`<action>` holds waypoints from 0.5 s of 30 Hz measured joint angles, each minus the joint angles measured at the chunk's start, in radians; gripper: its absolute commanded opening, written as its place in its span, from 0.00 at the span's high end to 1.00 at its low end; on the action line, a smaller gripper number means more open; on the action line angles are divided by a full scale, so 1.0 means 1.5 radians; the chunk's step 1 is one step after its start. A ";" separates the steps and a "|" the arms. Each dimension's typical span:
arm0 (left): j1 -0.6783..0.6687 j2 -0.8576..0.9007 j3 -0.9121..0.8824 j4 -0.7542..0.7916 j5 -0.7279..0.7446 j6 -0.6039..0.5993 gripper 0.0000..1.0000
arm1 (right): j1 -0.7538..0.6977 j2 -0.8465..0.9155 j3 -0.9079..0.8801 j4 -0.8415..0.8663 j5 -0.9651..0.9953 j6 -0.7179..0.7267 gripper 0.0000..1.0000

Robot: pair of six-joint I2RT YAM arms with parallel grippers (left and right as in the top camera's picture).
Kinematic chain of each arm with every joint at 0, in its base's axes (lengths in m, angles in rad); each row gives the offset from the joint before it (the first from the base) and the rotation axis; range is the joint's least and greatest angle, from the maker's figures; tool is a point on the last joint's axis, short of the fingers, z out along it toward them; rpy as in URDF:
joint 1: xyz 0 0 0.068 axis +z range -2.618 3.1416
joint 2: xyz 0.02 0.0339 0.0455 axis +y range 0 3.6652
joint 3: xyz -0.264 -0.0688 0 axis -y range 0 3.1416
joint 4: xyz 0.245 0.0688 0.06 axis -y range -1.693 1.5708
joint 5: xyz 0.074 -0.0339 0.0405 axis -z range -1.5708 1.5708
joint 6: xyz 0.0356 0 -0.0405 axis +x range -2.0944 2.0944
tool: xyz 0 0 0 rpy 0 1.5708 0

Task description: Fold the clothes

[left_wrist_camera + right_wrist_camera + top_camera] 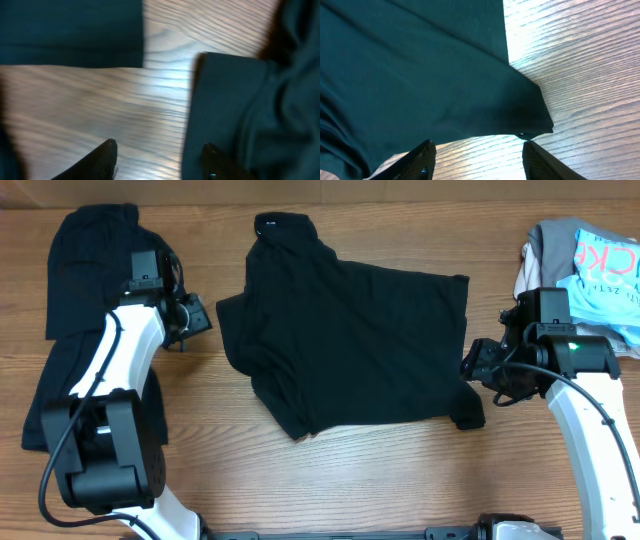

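**A:** Nearest the right wrist lens are two dark fingertips (426, 159) at the bottom edge. They are spread wide with bare wood between them, so the right gripper (480, 157) holds nothing.

**B:** And the cloth just above?

**A:** That is a lower corner (532, 122) of the black shirt (350, 345). It lies in the middle of the table (400, 480), near the right side of the overhead frame.

**B:** The left gripper (157, 160)?

**A:** Its jaws are also parted and it is empty. That view is blurred, but a sleeve cuff (225, 100) sits at centre right, just beside one finger.

**B:** So how should the fold be taken?

**A:** I'd have each gripper slide low along the wood and take only its own edge, then close fully before lifting. Both should rise together and carry the cloth across evenly. If one hand leads, the panel will probably skew.

**B:** What does the shirt look like?

**A:** It is thin, matte and limp. It lies crooked, with the collar at upper left and the hem slanting down towards the bottom centre. There are wrinkles at the left sleeve, and the fabric seems likely to drag and bunch.

**B:** Anything else?

**A:** A dark garment (90, 260) lies at upper left, and a pile of clothes (590, 260) at upper right. Both are well apart from the shirt.
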 measured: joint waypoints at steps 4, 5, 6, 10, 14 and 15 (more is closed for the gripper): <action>0.000 0.030 0.000 0.012 0.045 0.008 0.39 | 0.000 0.000 0.000 0.005 0.000 0.000 0.36; 0.000 0.040 0.000 0.018 0.055 0.010 0.39 | 0.000 0.000 0.000 0.005 0.000 0.000 0.36; 0.000 0.055 0.000 0.029 0.068 0.013 0.39 | 0.000 0.000 0.000 0.006 0.000 -0.001 0.35; 0.000 0.113 0.000 0.054 0.106 0.021 0.40 | 0.000 0.000 0.000 0.007 0.000 -0.002 0.35; 0.000 0.132 0.016 0.080 0.141 0.031 0.39 | 0.000 0.000 0.000 0.005 0.000 -0.002 0.34; 0.001 0.136 0.017 0.087 0.146 0.034 0.38 | 0.000 0.000 0.000 0.006 0.000 -0.002 0.35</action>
